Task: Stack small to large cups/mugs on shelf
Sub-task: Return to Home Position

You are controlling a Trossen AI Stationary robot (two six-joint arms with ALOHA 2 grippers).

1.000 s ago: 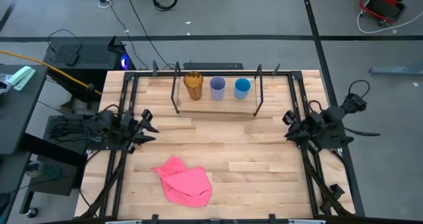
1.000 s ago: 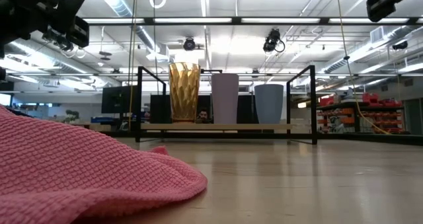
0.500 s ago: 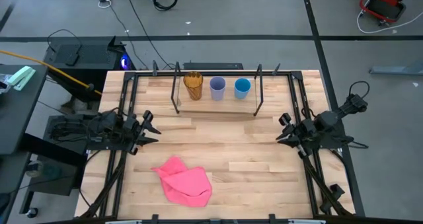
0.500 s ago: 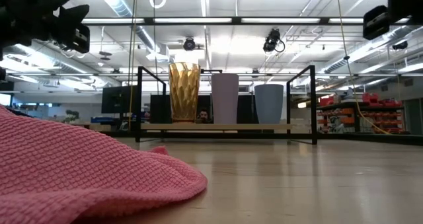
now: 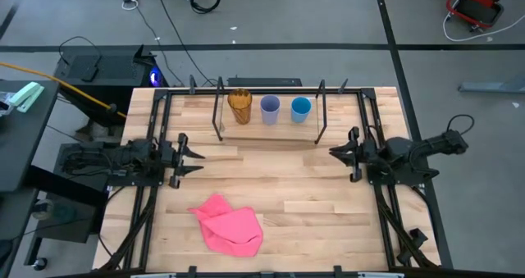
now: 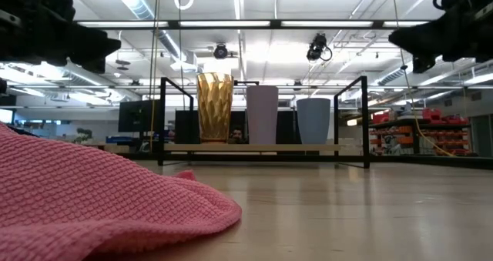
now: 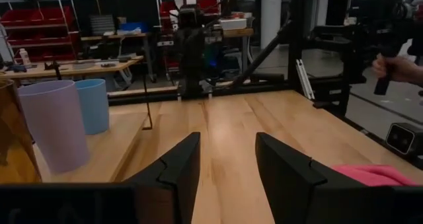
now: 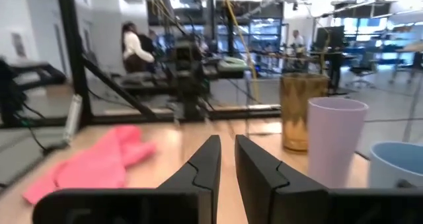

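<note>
Three cups stand side by side on the shelf [image 5: 283, 127] at the table's far middle, each on its base: amber [image 5: 239, 106], lavender [image 5: 270, 108], blue [image 5: 300, 107]. The low view shows them in the same row, amber [image 6: 214, 107], lavender [image 6: 262, 115], blue [image 6: 313, 120]. My left gripper [image 5: 195, 157] hovers open at the table's left side, pointing level toward the right; its wrist view shows nothing between the fingers [image 7: 228, 161]. My right gripper [image 5: 335, 152] hovers at the right side, pointing level toward the left, open by a narrow gap [image 8: 227, 159], holding nothing.
A crumpled pink cloth [image 5: 230, 225] lies on the near part of the table and fills the low view's left foreground [image 6: 92, 192]. Black frame rails run along the table's left and right edges. A person's hand [image 7: 390, 69] shows beyond the table.
Both grippers have sunk and rolled until their fingers point level across the table. The right one has also swung, and its fingertips now reach farther toward the table's middle. The cups and the cloth have stayed where they were.
</note>
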